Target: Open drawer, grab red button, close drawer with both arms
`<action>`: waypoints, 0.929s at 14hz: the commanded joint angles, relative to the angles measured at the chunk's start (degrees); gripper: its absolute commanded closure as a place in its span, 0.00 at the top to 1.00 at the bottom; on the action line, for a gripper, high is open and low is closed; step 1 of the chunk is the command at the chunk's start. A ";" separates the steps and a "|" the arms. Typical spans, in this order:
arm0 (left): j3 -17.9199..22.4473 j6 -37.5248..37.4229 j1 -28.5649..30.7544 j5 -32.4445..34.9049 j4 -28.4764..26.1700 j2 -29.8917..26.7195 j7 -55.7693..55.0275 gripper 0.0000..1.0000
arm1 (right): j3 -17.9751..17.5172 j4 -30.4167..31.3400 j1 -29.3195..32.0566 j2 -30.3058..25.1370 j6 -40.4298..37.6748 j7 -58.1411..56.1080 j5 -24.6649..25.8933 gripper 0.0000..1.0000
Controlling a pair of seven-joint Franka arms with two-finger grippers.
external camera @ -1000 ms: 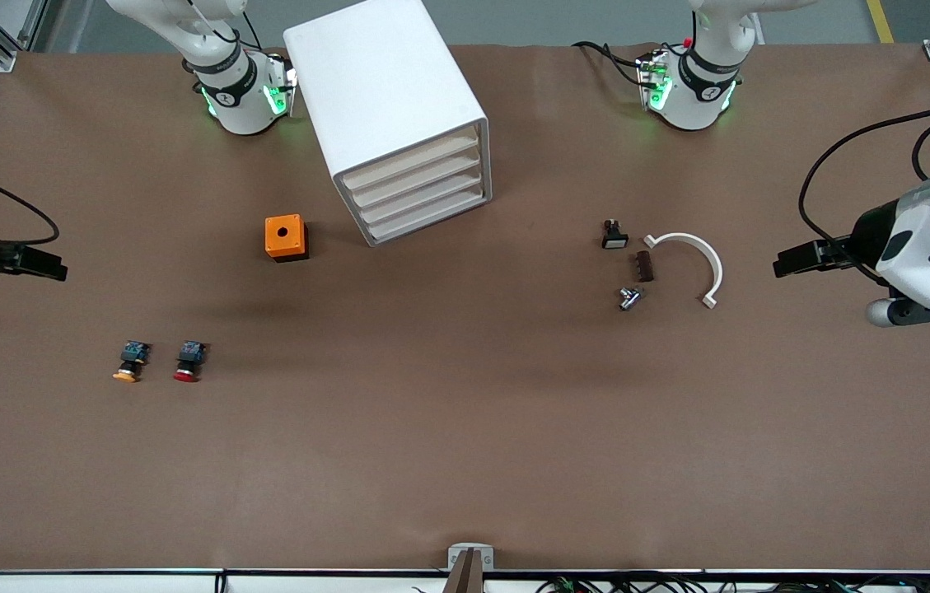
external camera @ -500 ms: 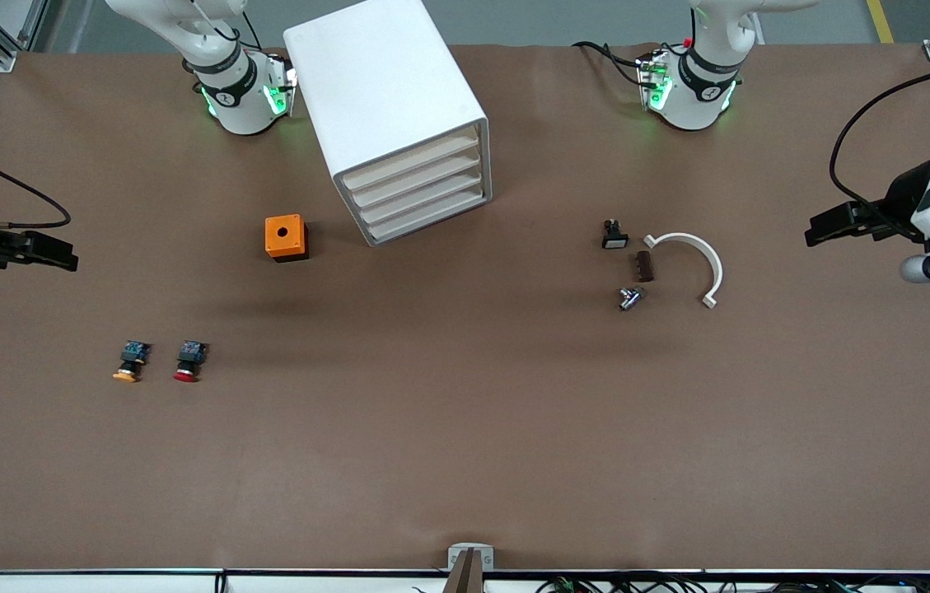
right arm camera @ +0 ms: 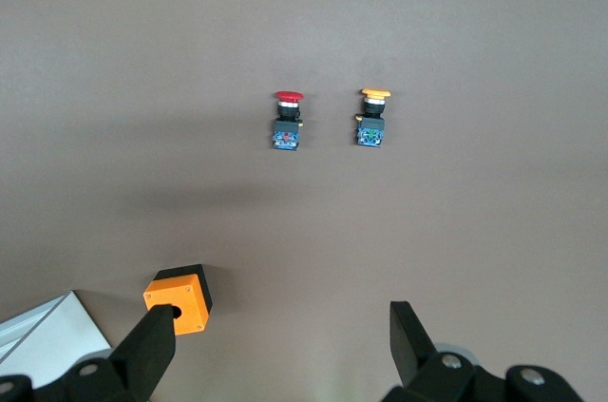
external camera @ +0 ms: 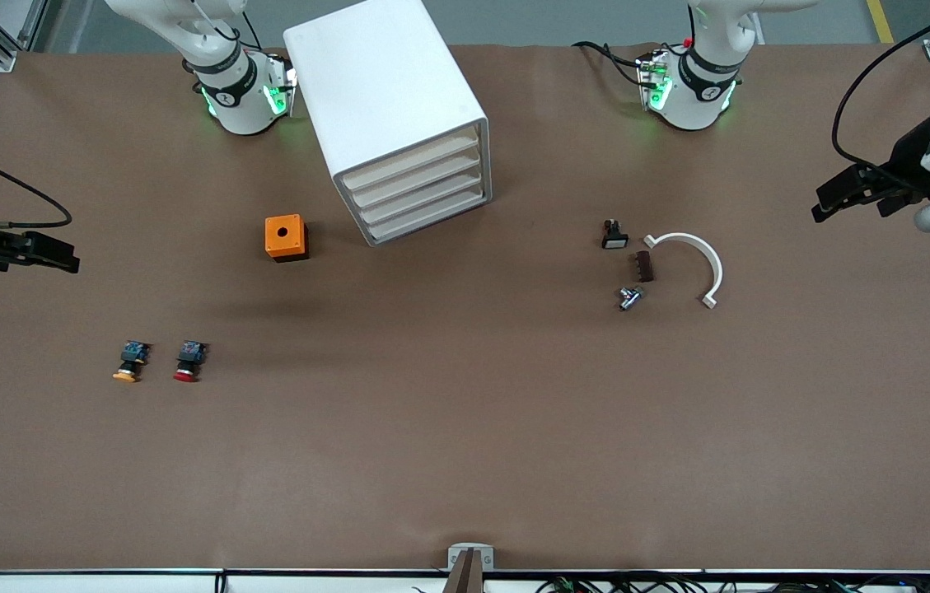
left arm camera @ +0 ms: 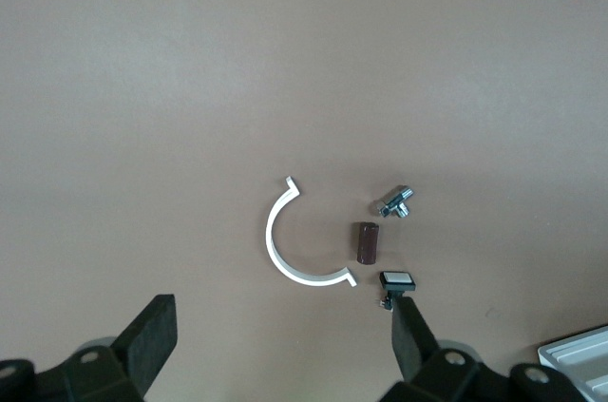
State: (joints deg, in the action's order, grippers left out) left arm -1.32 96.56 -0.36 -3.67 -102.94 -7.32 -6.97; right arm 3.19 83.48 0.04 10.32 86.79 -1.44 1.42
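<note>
The white cabinet (external camera: 386, 107) stands at the back middle with its stacked drawers (external camera: 419, 191) all shut. The red-capped button (external camera: 188, 361) lies on the table beside a yellow-capped one (external camera: 130, 361), toward the right arm's end; both show in the right wrist view, the red button (right arm camera: 287, 119) and the yellow button (right arm camera: 373, 117). My right gripper (external camera: 61, 255) is open and empty, in the air at the right arm's end of the table; it also shows in its wrist view (right arm camera: 280, 350). My left gripper (external camera: 831, 198) is open and empty, high at the left arm's end; it also shows in its wrist view (left arm camera: 280, 340).
An orange box with a hole (external camera: 286, 237) sits beside the cabinet. Toward the left arm's end lie a white curved clip (external camera: 699, 262), a brown block (external camera: 644, 266), a small metal fitting (external camera: 630, 298) and a white-faced switch (external camera: 614, 235).
My left gripper has risen and swung toward the robots' side of the table at its end. My right gripper shifted slightly inward, then held still. Nothing on the table moved.
</note>
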 commanded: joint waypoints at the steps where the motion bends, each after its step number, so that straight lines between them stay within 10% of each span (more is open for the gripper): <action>1: 0.09 1.61 -0.61 1.12 0.97 -0.25 0.81 1.00 | 0.15 -1.47 -0.30 0.13 -0.31 0.30 -0.46 1.00; 13: 0.00 0.83 -0.79 1.21 11.97 7.32 0.90 1.00 | 0.33 -0.61 -0.48 -4.33 -0.66 0.04 -1.69 1.00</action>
State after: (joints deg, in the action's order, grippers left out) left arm -1.37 98.72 -1.05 -3.67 -92.28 -0.56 -6.94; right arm 3.19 80.45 -0.18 9.59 86.47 -1.44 0.78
